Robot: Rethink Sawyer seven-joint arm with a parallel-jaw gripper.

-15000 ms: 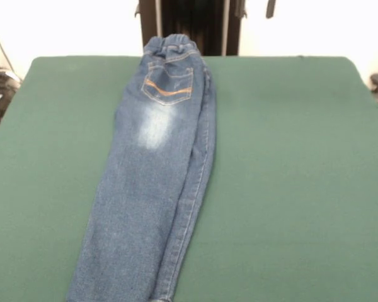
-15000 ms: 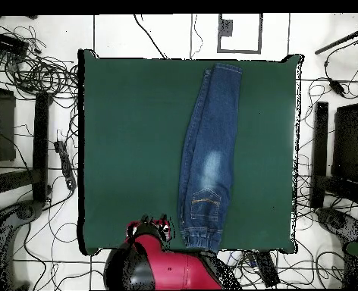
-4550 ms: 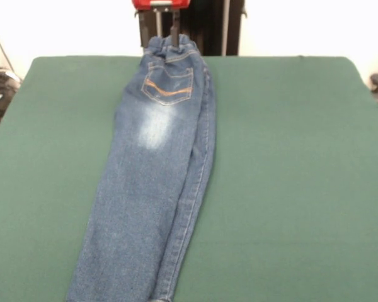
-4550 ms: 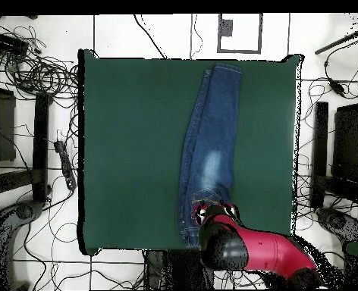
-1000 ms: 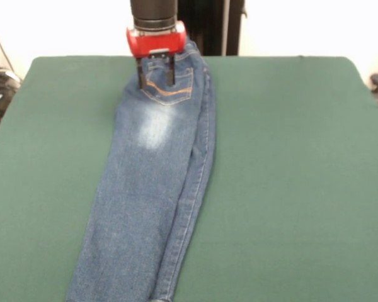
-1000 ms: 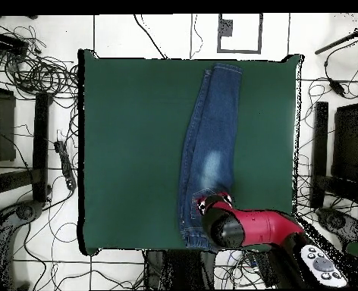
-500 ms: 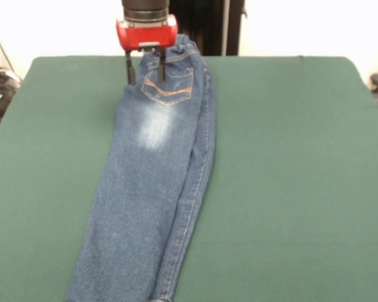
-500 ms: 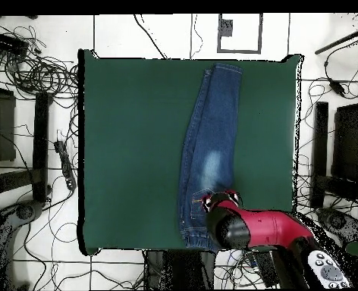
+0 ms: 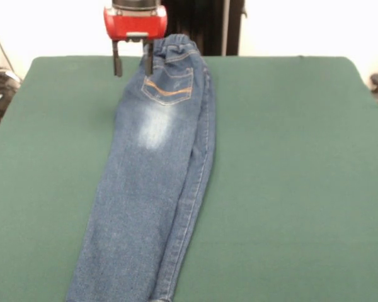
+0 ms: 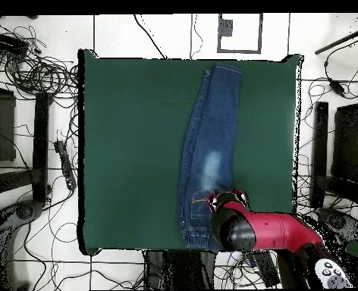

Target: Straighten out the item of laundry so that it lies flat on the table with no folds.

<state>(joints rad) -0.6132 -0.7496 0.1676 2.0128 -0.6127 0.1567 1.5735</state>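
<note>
On the green desk (image 9: 290, 157), the red-bodied pincer (image 9: 132, 64) hangs at the far edge with its two dark fingers (image 9: 118, 63) spread apart and nothing between them; one finger is over bare felt, the other at the waistband's edge. Just right of it, the jeans (image 9: 148, 189) lie lengthwise, waistband at the far edge, legs stacked and folded along one long side, back pocket and faded patch facing up.
</note>
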